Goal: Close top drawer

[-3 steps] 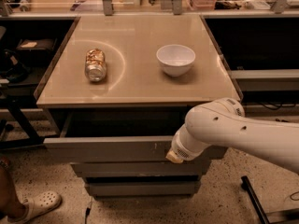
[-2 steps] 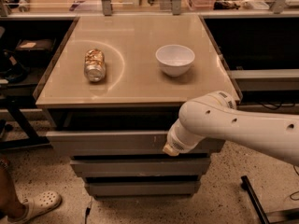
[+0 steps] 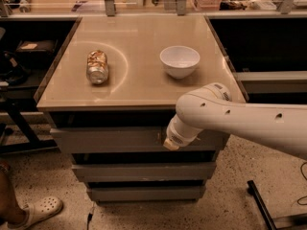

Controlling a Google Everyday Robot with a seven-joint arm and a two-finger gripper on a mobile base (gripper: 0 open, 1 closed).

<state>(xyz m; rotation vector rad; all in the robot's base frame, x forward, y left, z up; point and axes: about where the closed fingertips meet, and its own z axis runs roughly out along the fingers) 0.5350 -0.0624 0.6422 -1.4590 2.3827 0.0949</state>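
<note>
The gripper (image 3: 170, 143) sits at the tip of the white arm (image 3: 240, 116) and presses against the front of the top drawer (image 3: 105, 139), a little right of the panel's middle. Whether it is clenched or released cannot be told, as the thick wrist covers it. The arm comes in from the right and slants down across the corner of the table (image 3: 144, 92).

The top drawer runs out to the left of the gripper as a wide grey panel. A dark gap shows above it, between its upper edge and the table's edge (so it looks not quite home). Directly below the gripper lie the two lower drawers, the middle one (image 3: 144, 170) and the bottom one (image 3: 146, 193).

Above the gripper, on the table, a white bowl (image 3: 179, 60) stands upright. Up and well to the left, a can (image 3: 98, 67) lies on its side. Far down to the left, a foot in a white clog (image 3: 41, 210) rests on the speckled floor (image 3: 225, 200).
</note>
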